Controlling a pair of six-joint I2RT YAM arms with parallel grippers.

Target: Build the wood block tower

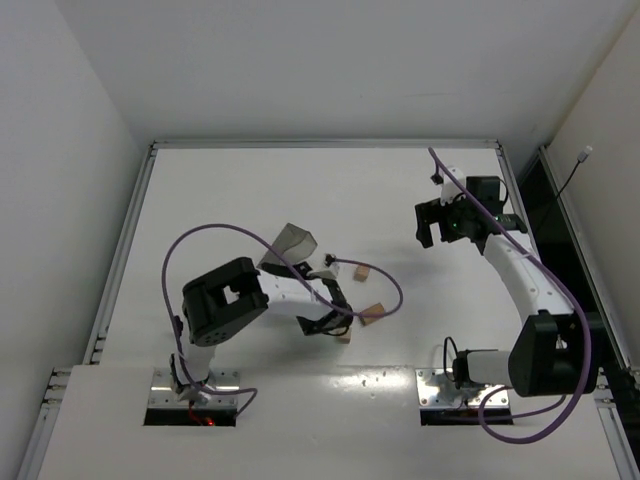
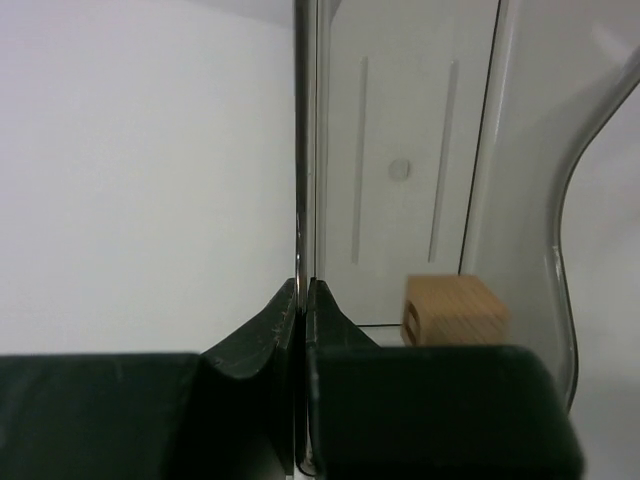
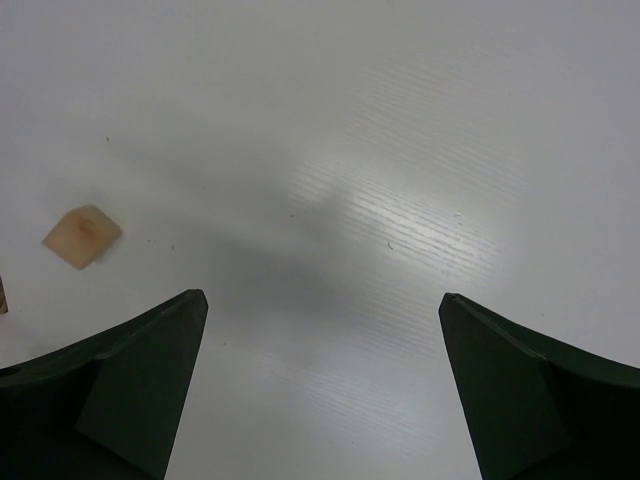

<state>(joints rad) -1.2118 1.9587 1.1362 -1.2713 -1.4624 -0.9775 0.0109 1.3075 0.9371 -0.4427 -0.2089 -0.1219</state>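
Left gripper (image 2: 303, 290) is clamping the bin (image 2: 400, 200) wall; right gripper (image 3: 320, 300) is hanging wide, empty; blocks (image 1: 362, 271) are lying scattered, tower unstarted.

We see four small tan wooden cubes, each resting singly, none stacked: one in the bin; far cube (image 1: 363, 271); middle cube (image 1: 372, 313) at its 6 o'clock, turned askew; near cube (image 1: 344, 337) at the middle one's 8 o'clock, partly hidden.

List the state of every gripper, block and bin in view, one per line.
left gripper: shut on the plastic bin wall.
right gripper: open, empty, above the table.
plastic bin: clamped by one wall.
wood blocks: four visible, three lying apart on the table and one in the bin, none stacked.
tower: not yet started.
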